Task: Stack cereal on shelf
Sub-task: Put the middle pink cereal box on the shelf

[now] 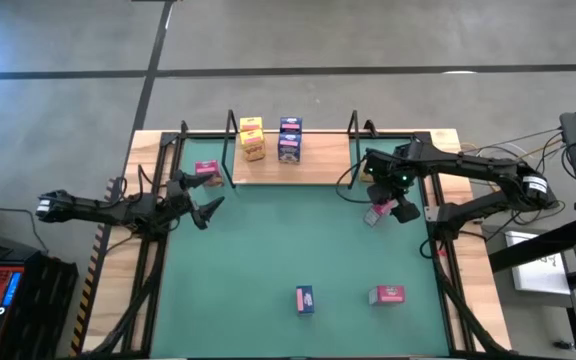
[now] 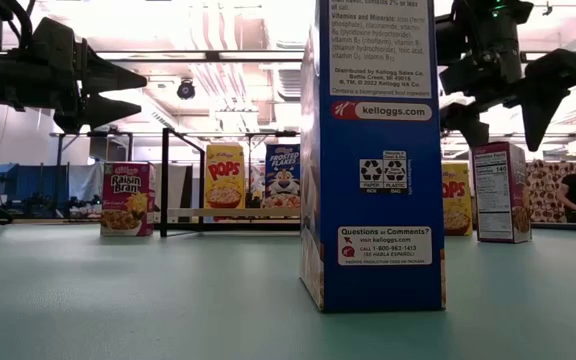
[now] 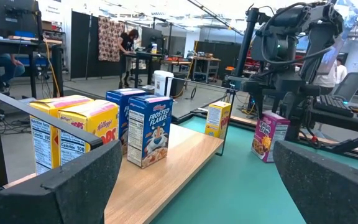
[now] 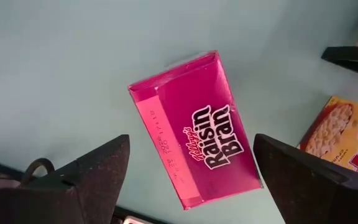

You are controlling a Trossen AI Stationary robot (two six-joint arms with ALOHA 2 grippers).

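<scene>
Shelf [image 1: 318, 160]: light wood board with thin black wire uprights, holds four cardboard boxes, two yellow Pops [image 1: 252, 138] and two blue Frosted Flakes [image 1: 289, 139]. Off shelf on green mat [image 1: 268, 250]: three pink Raisin Bran, one blue, one yellow by shelf's right end. Right gripper [image 1: 393, 208] spread wide above a pink box [image 4: 194, 127], not gripping. Left gripper [image 1: 204, 195] wide open, empty, near shelf's left end.
</scene>
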